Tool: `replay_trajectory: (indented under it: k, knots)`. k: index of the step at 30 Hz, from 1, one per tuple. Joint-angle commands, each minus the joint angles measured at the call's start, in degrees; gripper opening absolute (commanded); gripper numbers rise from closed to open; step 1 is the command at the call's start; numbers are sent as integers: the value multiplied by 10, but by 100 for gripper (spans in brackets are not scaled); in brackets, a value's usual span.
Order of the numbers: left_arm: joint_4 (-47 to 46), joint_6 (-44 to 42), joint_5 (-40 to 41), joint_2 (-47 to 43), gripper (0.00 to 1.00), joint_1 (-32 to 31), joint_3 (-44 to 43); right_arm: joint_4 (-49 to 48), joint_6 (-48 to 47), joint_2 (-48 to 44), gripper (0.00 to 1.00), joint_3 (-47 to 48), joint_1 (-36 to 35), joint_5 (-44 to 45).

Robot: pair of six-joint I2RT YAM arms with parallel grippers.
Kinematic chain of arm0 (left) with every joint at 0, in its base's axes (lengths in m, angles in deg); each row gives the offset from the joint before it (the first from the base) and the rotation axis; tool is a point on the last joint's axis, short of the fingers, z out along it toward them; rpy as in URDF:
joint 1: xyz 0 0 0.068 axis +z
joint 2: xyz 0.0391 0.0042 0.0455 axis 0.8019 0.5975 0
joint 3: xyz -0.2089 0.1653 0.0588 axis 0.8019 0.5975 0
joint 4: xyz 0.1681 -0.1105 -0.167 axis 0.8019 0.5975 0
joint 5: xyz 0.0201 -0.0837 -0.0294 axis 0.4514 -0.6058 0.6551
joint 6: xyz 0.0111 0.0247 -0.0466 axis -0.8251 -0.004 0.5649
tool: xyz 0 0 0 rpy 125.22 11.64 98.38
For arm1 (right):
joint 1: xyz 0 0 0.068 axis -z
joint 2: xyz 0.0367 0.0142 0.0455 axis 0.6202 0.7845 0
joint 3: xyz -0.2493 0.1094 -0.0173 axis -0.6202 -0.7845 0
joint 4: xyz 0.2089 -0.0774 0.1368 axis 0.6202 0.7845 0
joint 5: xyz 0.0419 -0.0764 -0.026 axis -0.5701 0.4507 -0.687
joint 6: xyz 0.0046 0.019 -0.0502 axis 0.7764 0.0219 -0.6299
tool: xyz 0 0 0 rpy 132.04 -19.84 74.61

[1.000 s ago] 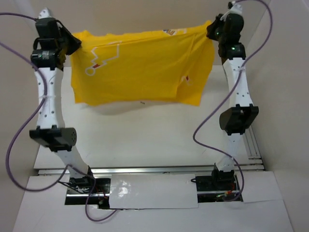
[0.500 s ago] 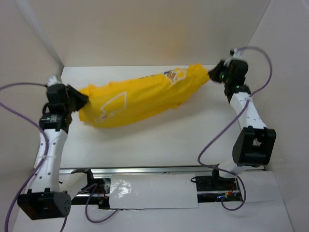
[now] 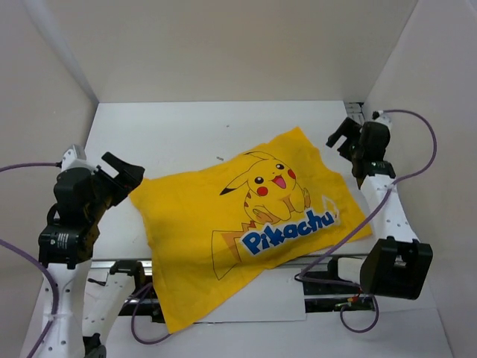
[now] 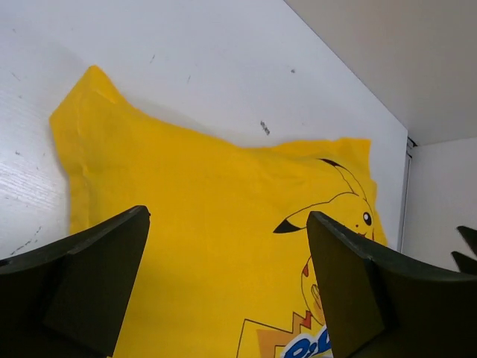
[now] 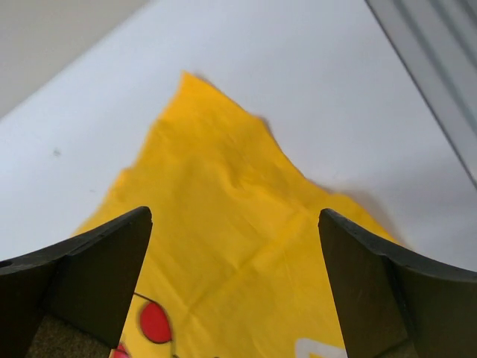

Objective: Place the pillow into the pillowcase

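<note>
**Pillowcase down flat, both claws clear of it: lift away cleanly.**
Your left gripper (image 3: 128, 181) is spread wide and empty just left of the pillowcase (image 3: 246, 224). The pillowcase lies print-up on the table (image 3: 186, 134), with no white pillow showing. Your right gripper (image 3: 339, 138) gapes empty beside its right corner. Raise both straight up so no finger snags cloth.
</note>
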Motion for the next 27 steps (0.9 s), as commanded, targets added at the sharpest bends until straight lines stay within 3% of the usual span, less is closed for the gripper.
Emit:
replay_trajectory:
  k: [1,5,9,13,18,27]
  knots:
    - [10,-9,-12,42,100,-2,-11,46,-35,-5,100,103,-40,19]
    - [-28,-38,-62,84,100,-8,5,121,-81,15,100,178,-113,76]
    - [-22,-39,4,130,100,-21,-9,149,-87,15,100,196,-149,119]
    - [-6,-39,43,171,100,-26,-35,137,-112,8,100,196,-157,107]
    - [2,-32,58,189,100,-31,-40,190,-118,49,100,262,-162,123]
    - [2,-31,65,174,100,-31,-40,141,-118,6,100,230,-162,88]
